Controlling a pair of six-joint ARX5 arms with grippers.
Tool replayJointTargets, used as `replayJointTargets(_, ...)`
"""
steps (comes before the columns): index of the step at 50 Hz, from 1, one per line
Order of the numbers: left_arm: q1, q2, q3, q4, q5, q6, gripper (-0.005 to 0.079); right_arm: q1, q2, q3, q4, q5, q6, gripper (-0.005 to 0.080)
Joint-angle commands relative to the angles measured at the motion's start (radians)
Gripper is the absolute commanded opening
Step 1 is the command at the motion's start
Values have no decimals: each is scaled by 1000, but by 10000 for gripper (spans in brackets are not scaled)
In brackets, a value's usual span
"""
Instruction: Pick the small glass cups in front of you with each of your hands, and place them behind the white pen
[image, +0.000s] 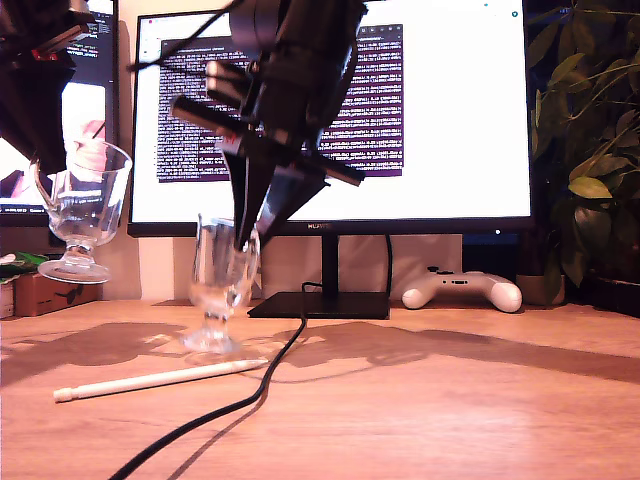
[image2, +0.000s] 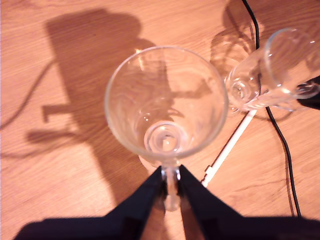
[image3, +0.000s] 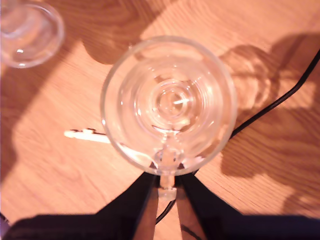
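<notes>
Clamped narrow on a cup handle: my first gripper, jaws pinching the loop of the first cup. In the exterior view this cup hangs upright, clear above the desk, at about 10 o'clock from the second cup.

My second gripper is likewise closed narrow on the handle of the second cup. In the exterior view it comes down from 12 o'clock onto this cup. The cup is upright, foot at desk level; contact with the desk cannot be confirmed.

The pen lies flat on the desk at 6 o'clock from the second cup's foot, just beside it, on the camera side. A black cable crosses near the pen's tapered end.

Further out in the exterior view: monitor at 12 o'clock, game controller at 3 o'clock, plant beyond that.
</notes>
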Motion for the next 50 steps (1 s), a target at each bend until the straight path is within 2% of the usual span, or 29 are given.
replayJointTargets(1,-3,-23,5,7,6,6,-24,5,11,12,14,-3,1,-13)
replayJointTargets(29,-3,-23,5,3,6,6,-24,13,38,12,19,-6,2,-11)
replayJointTargets(38,-3,-23,5,5,10,7,-24,17,38,12,-3,-10,1,112)
replayJointTargets(50,-3,-23,5,7,10,7,-24,25,38,13,0,-41,4,139)
